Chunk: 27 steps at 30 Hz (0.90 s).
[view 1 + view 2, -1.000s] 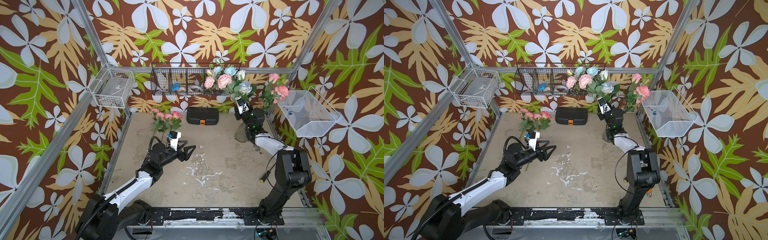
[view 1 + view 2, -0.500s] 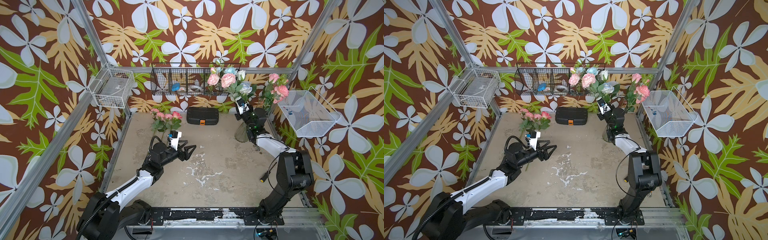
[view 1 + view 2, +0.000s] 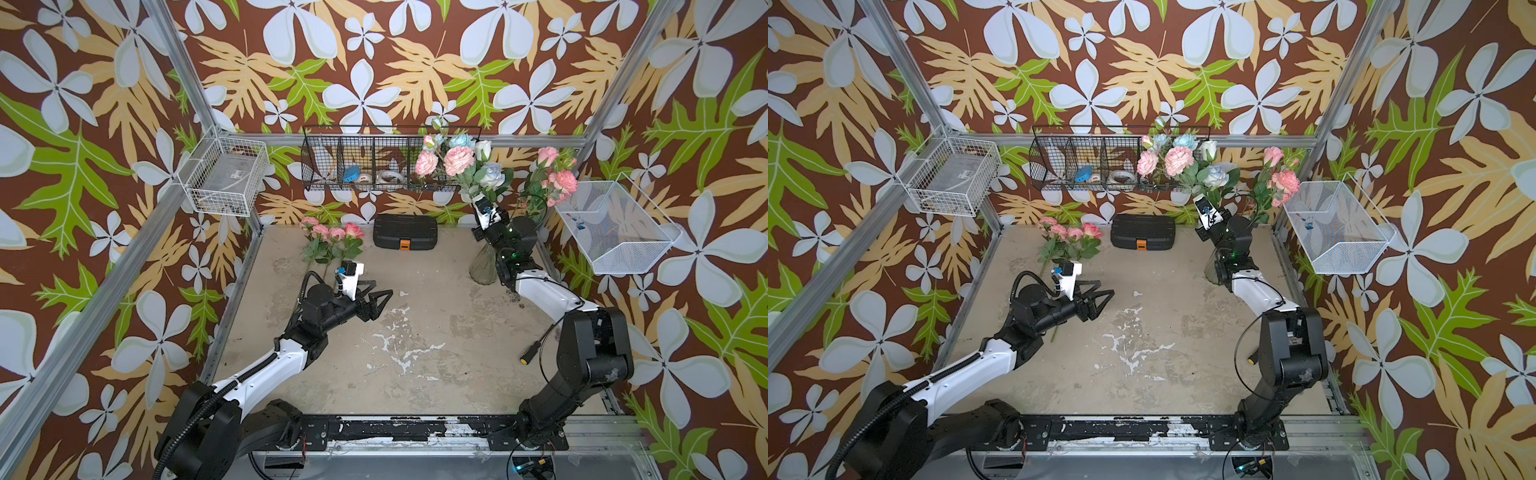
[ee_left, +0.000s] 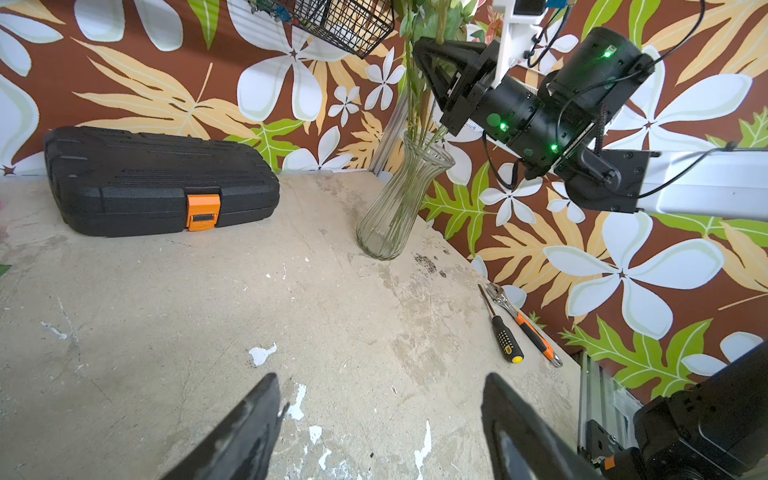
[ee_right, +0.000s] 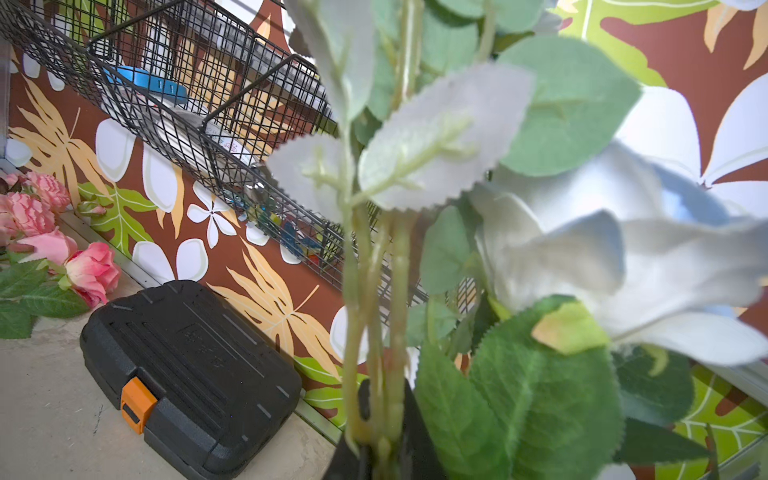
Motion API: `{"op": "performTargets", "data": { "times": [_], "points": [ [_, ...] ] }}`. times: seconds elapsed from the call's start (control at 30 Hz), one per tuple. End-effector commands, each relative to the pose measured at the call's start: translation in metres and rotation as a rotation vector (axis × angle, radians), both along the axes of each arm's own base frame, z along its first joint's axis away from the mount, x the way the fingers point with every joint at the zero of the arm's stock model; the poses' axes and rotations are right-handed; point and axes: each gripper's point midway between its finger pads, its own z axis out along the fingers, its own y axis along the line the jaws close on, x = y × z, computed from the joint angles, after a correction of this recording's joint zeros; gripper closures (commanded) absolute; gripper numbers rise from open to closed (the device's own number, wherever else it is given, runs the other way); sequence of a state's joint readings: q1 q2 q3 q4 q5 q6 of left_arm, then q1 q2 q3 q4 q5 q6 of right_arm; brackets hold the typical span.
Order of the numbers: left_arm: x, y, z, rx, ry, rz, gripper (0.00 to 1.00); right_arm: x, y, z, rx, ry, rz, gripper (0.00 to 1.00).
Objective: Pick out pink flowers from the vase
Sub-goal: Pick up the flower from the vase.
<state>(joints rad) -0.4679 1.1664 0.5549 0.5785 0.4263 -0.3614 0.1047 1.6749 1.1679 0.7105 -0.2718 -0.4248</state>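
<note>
Right jaws now tight on stems [image 5: 398, 291]

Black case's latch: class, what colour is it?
The latch is orange, clearest in the left wrist view.

The left arm [image 3: 270, 368] is stretched from the near left corner of the table toward its middle, with the forearm kept low. The left gripper [image 4: 380, 376] is held well above the surface and pointed toward the far right corner, its jaws spread wide with nothing between them. The right arm [image 3: 544, 291] is based at the near right corner, folded sharply at the elbow and extended along the right edge to the far right corner. The right gripper [image 4: 419, 54] is raised there and closed on a bunch of stems [image 5: 353, 291].
</note>
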Motion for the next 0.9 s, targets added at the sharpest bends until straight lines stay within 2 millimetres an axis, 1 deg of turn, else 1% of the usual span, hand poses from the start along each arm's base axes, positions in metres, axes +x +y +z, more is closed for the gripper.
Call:
{"op": "performTargets", "data": {
  "times": [0.0,0.13,0.23,0.4,0.53,0.87],
  "points": [
    [0.000,-0.004,0.009,-0.023,-0.015,-0.020,0.23,-0.007,0.002,0.008,-0.002,-0.018,0.020,0.91],
    [0.000,-0.004,0.008,-0.023,-0.010,-0.019,0.23,-0.011,0.001,0.009,-0.007,-0.019,0.017,0.94],
    [0.000,-0.004,0.008,-0.023,-0.010,-0.020,0.23,-0.013,0.001,0.010,-0.012,-0.020,0.018,0.94],
    [0.000,-0.004,0.008,-0.025,-0.007,-0.018,0.23,-0.018,0.002,0.019,-0.010,-0.033,0.027,0.95],
    [0.001,-0.004,0.010,-0.030,-0.012,-0.017,0.23,-0.028,0.001,0.034,0.003,-0.045,0.038,0.97],
    [0.003,-0.006,0.013,-0.031,-0.017,-0.025,0.23,-0.070,0.005,0.085,0.018,-0.100,0.110,0.97]
  ]
}}
